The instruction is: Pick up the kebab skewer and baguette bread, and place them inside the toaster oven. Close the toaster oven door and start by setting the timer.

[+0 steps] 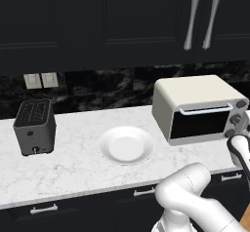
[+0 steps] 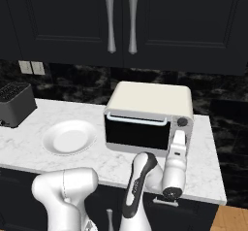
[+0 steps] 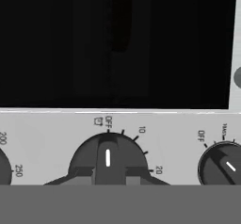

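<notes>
Counter (image 1: 73,163) of white marble carries the toaster oven (image 1: 195,106) at right, door (image 1: 202,124) shut, a white plate (image 1: 126,145) mid-counter and a dark slot toaster (image 1: 34,126) at left. From the right base view, the pincer (image 2: 178,139) sits at the oven's knob column (image 2: 182,123). In the hand view, the fingertips (image 3: 84,173) flank the centre knob (image 3: 107,157), pointer at OFF; pincer grip state cannot be told.

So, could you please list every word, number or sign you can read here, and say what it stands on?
All on the toaster oven panel.
"OFF", "10", "20": around the middle knob.
"200", "250": by the left knob.
"OFF": by the right knob.
Small symbol beside the middle "OFF" and tiny word above the right knob: unreadable.
</notes>
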{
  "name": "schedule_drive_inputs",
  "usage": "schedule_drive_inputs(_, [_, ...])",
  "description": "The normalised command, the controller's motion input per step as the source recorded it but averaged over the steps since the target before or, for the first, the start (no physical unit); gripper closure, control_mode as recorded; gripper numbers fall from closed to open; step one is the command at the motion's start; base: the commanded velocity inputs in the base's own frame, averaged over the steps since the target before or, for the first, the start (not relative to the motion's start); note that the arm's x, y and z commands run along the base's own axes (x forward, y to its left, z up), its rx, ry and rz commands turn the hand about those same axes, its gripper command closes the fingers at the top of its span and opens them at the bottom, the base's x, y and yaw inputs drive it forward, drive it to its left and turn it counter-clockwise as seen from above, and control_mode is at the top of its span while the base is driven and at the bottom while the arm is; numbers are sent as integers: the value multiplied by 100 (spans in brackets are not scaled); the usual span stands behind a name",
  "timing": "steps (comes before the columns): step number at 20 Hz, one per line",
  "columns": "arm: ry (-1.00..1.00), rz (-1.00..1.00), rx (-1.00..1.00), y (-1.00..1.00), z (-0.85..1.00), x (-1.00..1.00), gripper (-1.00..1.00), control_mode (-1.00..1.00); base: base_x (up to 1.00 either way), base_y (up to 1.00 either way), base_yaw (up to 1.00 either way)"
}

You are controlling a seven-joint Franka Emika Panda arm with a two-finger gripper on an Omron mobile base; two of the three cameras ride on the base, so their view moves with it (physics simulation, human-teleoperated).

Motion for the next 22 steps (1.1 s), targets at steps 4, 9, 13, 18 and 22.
schedule_drive_inputs(4, [0,0,1,12,30,12,100,-100,0,0,0])
schedule_drive_inputs(9, [0,0,7,0,21,12,100,-100,0,0,0])
schedule_drive_inputs(13, [-3,0,11,6,9,13,100,-100,0,0,0])
schedule_drive_inputs(18, [-2,0,13,5,17,18,100,-100,0,0,0])
schedule_drive_inputs(22, [0,0,16,2,22,14,100,-100,0,0,0])
